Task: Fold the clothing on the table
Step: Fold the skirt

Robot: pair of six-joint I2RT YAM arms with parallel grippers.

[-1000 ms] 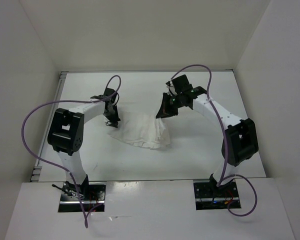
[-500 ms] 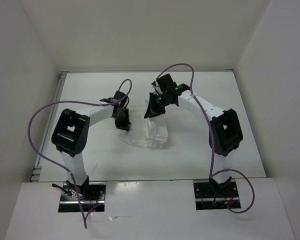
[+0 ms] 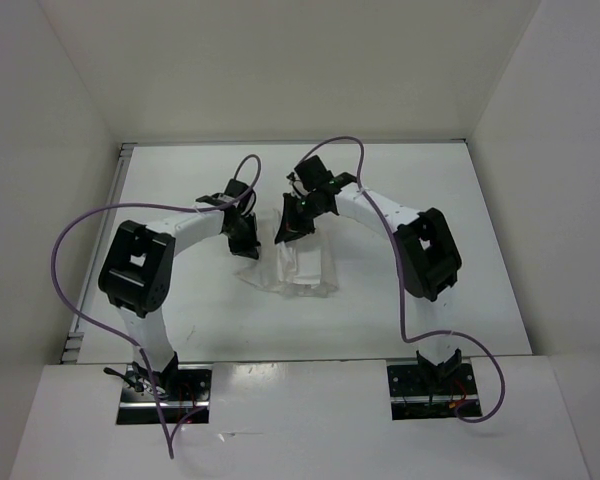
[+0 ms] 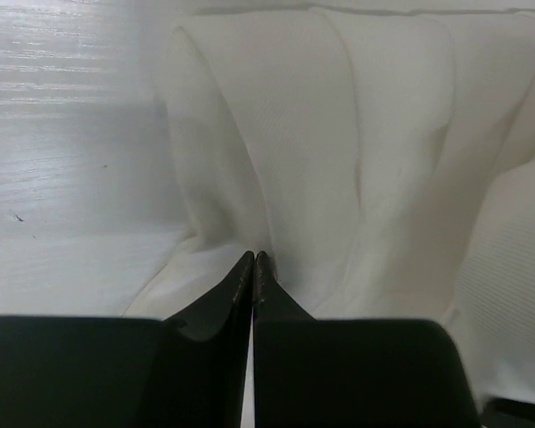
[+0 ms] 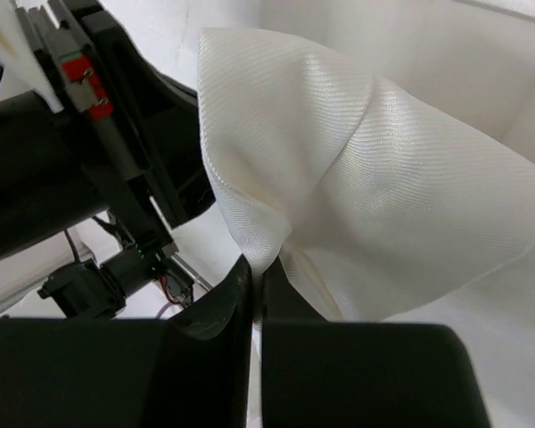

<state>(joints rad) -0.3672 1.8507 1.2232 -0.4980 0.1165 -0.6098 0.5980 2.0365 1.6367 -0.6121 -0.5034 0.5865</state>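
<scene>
Clothing (image 3: 302, 268) sat mid-table, a bit left of centre, spread mostly flat and partly folded over, reaching right past the right gripper's tips. The near part lay flat on the table (image 3: 460, 250). The far part was pulled up off the surface.

Left gripper (image 3: 246, 240) was at the clothing's left edge. Its jaws were closed tight, with no visible gap. In the left wrist view the tips were buried in the fabric, apparently pinching a thin fold, and the cloth rose away from them in broad soft ridges. The bare table showed to the left of that.

Right gripper (image 3: 285, 228) was over the clothing, just beside the left one. Its jaws were also closed, clamped on a fold of the clothing. In the right wrist view the cloth came out of the tips and stood up as a peaked, raised flap, with the fine weave clearly visible.

The two grippers were close together but not touching, with the fabric spanning between them. Both arms arched inward from their bases toward the clothing. Whether the far edge of the cloth touched the table couldn't be told, because the grippers hid it.
</scene>
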